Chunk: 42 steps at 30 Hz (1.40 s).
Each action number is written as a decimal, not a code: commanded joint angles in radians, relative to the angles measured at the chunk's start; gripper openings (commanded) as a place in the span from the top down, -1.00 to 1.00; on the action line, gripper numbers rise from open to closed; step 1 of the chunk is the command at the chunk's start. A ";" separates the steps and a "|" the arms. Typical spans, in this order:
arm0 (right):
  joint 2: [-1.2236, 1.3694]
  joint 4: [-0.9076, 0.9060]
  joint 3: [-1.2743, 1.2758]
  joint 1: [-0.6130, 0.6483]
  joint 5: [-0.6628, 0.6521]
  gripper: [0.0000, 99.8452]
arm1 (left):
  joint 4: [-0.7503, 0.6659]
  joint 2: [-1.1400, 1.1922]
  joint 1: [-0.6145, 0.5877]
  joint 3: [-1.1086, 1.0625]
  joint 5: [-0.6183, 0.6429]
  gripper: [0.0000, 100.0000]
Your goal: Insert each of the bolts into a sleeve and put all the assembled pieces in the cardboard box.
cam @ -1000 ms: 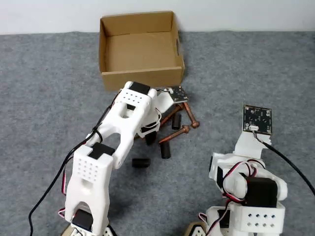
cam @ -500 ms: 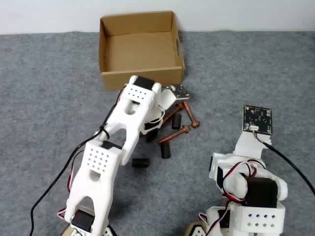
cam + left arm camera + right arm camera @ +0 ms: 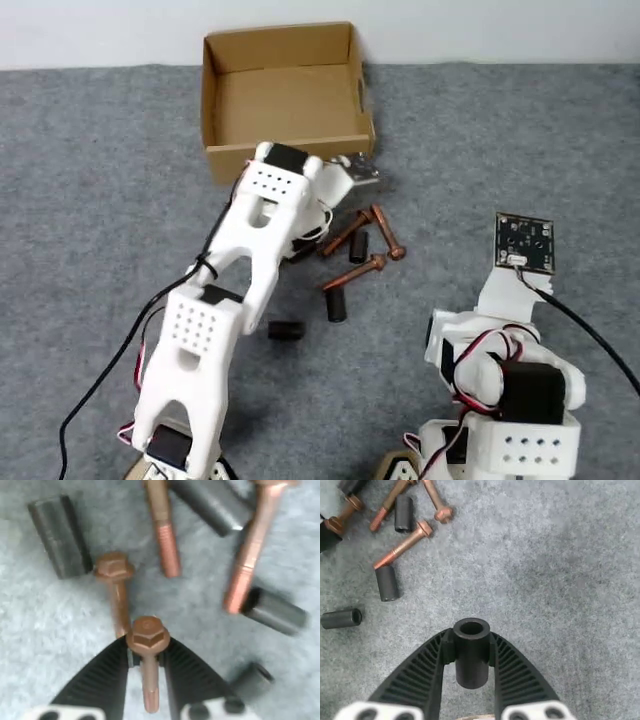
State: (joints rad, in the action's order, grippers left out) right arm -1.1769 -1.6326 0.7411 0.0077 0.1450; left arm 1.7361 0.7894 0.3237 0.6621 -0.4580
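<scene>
Hazards:
- The left gripper is closed on a bolt just under its head, and the shank lies back along the gap between the fingers. With so short a hold on smooth metal, the bolt may well swivel. The threaded tip also looks poorly presented for entering a bore.
- A second bolt lies on the carpet with its shank just beside one finger. Whether it touches the finger cannot be told. It could be dragged along if the arm lifts.
- The right gripper is clamped round a sleeve with the bore end clear of the fingers, well apart from the pile. A round wall between two narrow pads can roll. Any tilt at the meeting would likely jam bolt against rim.
- The cardboard box stands just beyond the pile with nothing assembled in it.

Materials and shapes:
- Bolts are copper-coloured metal with hexagonal flanged heads. The shanks are plain and end in a threaded length.
- Sleeves are short dark cylinders, matt, with an open bore. Loose ones lie on their sides among the loose bolts.
- The gripper fingers are black and tapered, and their inner faces are ribbed.
- The carpet is grey with a short nap, likely enough to stop round parts rolling far.
- The box is plain brown card with an open top and low walls.
</scene>
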 commanded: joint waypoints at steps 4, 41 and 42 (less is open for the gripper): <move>-0.008 -0.050 -0.123 -0.004 0.005 0.98 | 0.017 -0.462 0.014 -0.214 0.028 0.99; -0.401 0.564 0.359 0.618 0.006 0.98 | -0.950 -2.104 0.014 -1.521 1.068 0.99; -0.401 0.581 0.367 0.639 0.006 0.98 | -0.968 -2.136 0.015 -1.544 1.074 0.99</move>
State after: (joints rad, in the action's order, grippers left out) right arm -1.5696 -1.1170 1.1078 0.5815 0.1450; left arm 0.8600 -1.2467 0.3314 -0.8477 0.5884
